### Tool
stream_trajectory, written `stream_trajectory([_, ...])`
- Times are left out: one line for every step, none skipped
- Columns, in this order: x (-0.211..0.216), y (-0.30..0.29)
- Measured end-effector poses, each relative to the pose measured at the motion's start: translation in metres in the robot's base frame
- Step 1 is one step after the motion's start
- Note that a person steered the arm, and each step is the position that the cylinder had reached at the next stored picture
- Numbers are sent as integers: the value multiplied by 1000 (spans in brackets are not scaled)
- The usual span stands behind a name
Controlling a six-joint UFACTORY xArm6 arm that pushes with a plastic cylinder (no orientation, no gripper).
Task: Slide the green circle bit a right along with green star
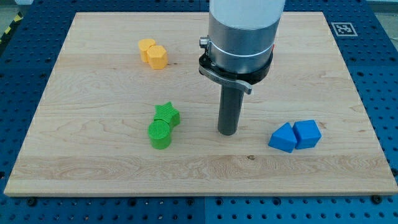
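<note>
The green circle (160, 134) sits on the wooden board, left of centre toward the view's bottom. The green star (167, 114) touches it just above and slightly to the right. My tip (228, 132) rests on the board to the right of both green blocks, roughly level with the circle, with a clear gap between them. The arm's grey body hangs above the tip at the view's top centre.
Two yellow blocks (153, 53) sit together at the upper left. Two blue blocks (295, 135) sit together at the lower right, just right of my tip. The wooden board (93, 174) lies on a blue perforated table, with a marker tag (344, 28) at its upper right corner.
</note>
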State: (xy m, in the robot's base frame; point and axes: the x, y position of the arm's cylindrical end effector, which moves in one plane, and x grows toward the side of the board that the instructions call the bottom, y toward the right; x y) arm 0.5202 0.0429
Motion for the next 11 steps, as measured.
stream_trajectory([3, 0])
stream_trajectory([22, -3])
stream_trajectory([24, -4])
stream_trajectory([33, -11])
stream_trajectory([47, -28])
stream_trajectory([58, -59])
stream_trajectory([66, -97])
stream_trajectory([71, -145])
stream_trajectory([38, -188])
stream_trajectory([11, -191])
stream_trajectory([10, -159])
